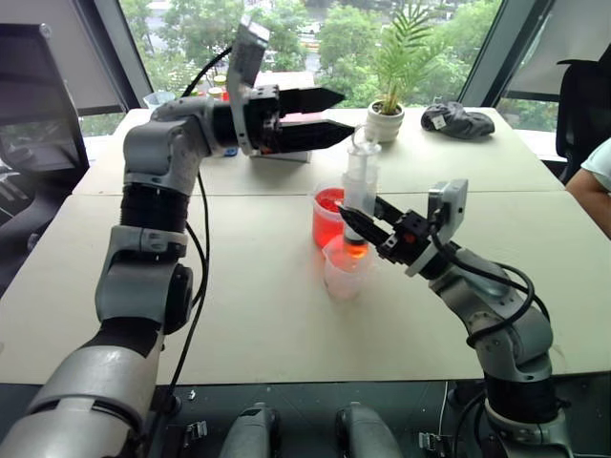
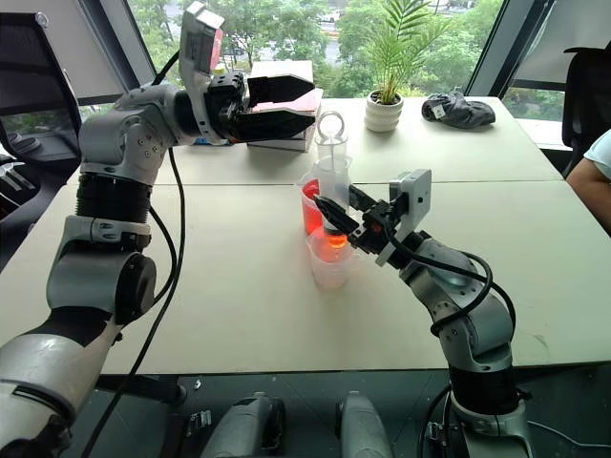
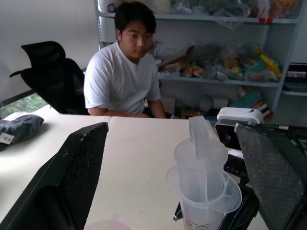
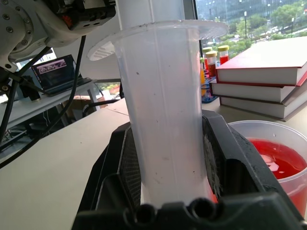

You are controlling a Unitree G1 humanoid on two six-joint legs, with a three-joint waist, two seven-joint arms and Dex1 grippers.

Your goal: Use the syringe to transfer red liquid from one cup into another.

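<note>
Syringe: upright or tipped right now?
Upright: the syringe stands vertical in the right tool, tip down in the shorter cup.

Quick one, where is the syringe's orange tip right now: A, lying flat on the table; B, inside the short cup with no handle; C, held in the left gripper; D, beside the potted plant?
B: the right gripper holds the syringe upright, its tip down inside the short cup.

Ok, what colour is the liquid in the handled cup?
Bright translucent red-orange liquid in the handled cup; the right wrist view shows it best.
</note>
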